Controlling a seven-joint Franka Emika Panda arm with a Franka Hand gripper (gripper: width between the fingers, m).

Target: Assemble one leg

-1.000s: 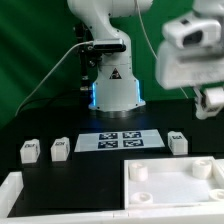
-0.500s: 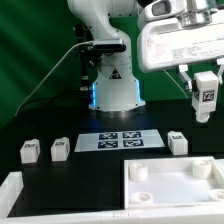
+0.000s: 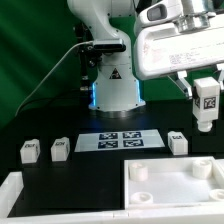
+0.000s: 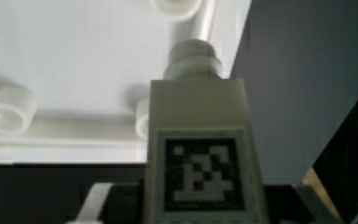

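Observation:
My gripper (image 3: 205, 90) is shut on a leg (image 3: 207, 104), a small white block with a black-and-white tag, and holds it in the air at the exterior view's right. It hangs above the far right part of the large white tray panel (image 3: 172, 190) with corner pegs. In the wrist view the held leg (image 4: 197, 130) fills the middle between my gripper's (image 4: 202, 202) fingers, its round tip pointing toward the panel (image 4: 69, 50) below. Three more legs lie on the black table: two at the left (image 3: 29, 150) (image 3: 60, 148) and one at the right (image 3: 178, 142).
The marker board (image 3: 120, 141) lies flat in front of the robot base (image 3: 113, 85). A white L-shaped rail (image 3: 22, 192) runs along the front left. A raised peg (image 4: 5, 108) of the panel shows in the wrist view.
The gripper has gone up and toward the exterior view's left with the leg, which now hangs higher over the panel's far right side. The legs on the table have not moved.

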